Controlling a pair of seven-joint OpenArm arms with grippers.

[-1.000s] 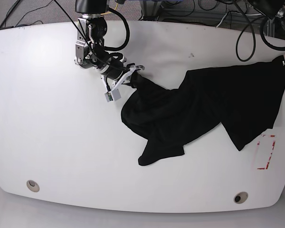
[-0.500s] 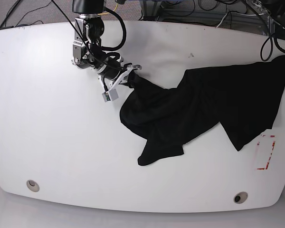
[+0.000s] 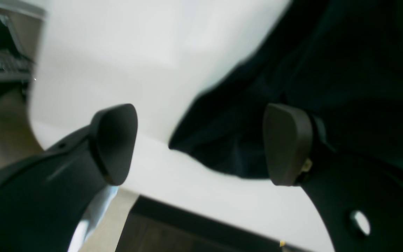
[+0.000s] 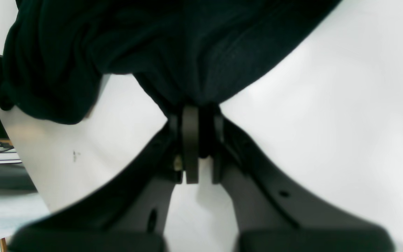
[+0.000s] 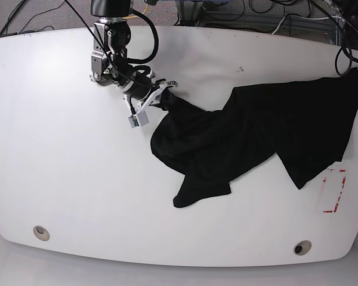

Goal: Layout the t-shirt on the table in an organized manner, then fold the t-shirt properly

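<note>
Near edge of the table (image 5: 77, 196): bare white surface, two grommet holes (image 5: 41, 232), red tape marks (image 5: 335, 189). Mid-table, the t-shirt (image 5: 256, 137) lies bunched, reaching the right edge. The right gripper (image 5: 164, 90) is clamped on the t-shirt's left tip. The wrist view alone shows the left gripper (image 3: 201, 143) spread wide, empty, apparently above the hem at the table's edge. Compared with a second ago, the left arm has moved lower.
</note>
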